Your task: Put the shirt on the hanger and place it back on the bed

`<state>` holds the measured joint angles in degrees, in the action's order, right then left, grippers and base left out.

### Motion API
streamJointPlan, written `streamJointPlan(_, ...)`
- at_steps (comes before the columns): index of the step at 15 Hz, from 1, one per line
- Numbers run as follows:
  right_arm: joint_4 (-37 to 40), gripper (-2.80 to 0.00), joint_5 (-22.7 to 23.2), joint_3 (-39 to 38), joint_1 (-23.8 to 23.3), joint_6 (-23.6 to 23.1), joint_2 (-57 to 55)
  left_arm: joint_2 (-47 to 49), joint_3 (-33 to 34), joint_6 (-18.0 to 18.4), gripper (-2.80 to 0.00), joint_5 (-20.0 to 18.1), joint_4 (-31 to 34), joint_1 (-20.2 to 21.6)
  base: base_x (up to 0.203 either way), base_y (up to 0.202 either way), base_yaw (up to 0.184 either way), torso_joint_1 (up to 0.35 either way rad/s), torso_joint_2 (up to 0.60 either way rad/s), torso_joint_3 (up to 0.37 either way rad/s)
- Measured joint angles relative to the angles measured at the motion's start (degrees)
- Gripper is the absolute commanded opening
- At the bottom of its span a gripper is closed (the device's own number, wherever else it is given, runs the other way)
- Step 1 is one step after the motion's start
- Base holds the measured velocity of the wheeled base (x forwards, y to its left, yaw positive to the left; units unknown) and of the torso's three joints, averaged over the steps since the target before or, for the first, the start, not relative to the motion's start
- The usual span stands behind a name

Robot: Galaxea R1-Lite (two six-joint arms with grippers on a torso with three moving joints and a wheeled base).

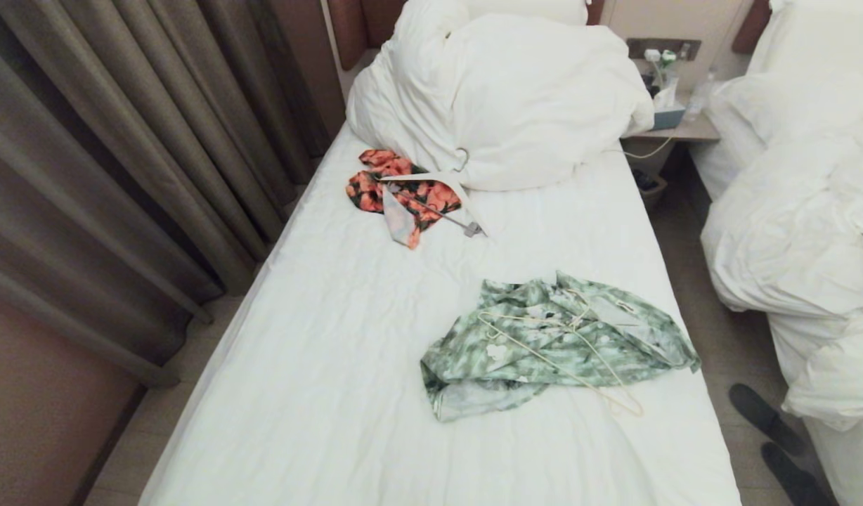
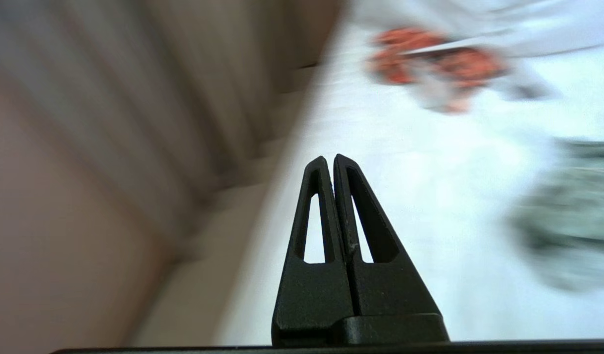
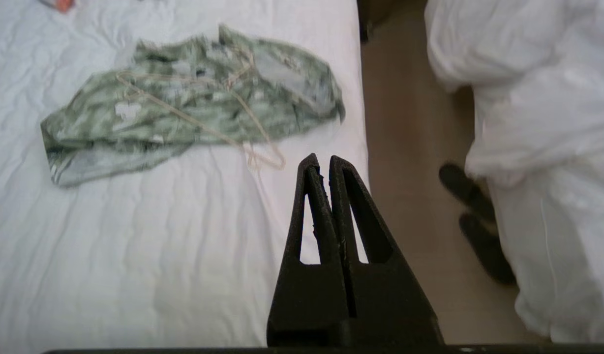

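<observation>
The green-and-white shirt point(image 1: 544, 337) point(image 3: 184, 108) lies crumpled on the bed point(image 1: 319, 379), toward its right edge. The thin cream hanger point(image 1: 572, 351) point(image 3: 208, 128) rests on top of the shirt, one shoulder end point(image 1: 625, 406) out on the sheet. Neither arm shows in the head view. My right gripper point(image 3: 324, 158) is shut and empty, held short of the shirt, above the bed's right edge. My left gripper point(image 2: 328, 158) is shut and empty above the bed's left edge; the shirt point(image 2: 567, 211) is a blur off to one side of it.
An orange-and-black garment point(image 1: 403, 193) with a wide white hanger point(image 1: 438, 193) lies farther up the bed, below the heaped duvet point(image 1: 502, 91). Curtains point(image 1: 122, 161) hang on the left. A second bed point(image 1: 811, 211) and dark slippers point(image 1: 776, 436) lie right, a nightstand point(image 1: 674, 126) between.
</observation>
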<state>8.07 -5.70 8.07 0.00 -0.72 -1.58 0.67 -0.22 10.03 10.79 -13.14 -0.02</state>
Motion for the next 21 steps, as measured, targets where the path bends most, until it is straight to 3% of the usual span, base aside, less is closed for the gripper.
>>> streamJointPlan(3,-7.1,-2.8,2.4,-4.7,0.1,-0.8,1.3,-0.7,0.1,-3.1,-2.8,-8.9,7.5,0.0,0.0,0.0,0.0,0.0,0.0,0.0)
streamJointPlan(6,-7.5,-2.8,6.4,-7.1,0.1,-3.1,1.6,-0.9,0.2,-3.0,-2.8,-12.4,12.0,0.0,0.0,0.0,0.0,0.0,0.0,0.0)
streamJointPlan(11,-7.6,-2.8,7.2,-8.0,0.2,-3.3,1.7,-0.9,0.1,-2.0,-2.8,-12.9,14.2,0.0,0.0,0.0,0.0,0.0,0.0,0.0)
streamJointPlan(21,-7.6,-2.8,7.1,-8.1,0.1,-2.5,1.7,-0.9,0.2,-3.6,-2.8,-12.5,13.8,0.0,0.0,0.0,0.0,0.0,0.0,0.0)
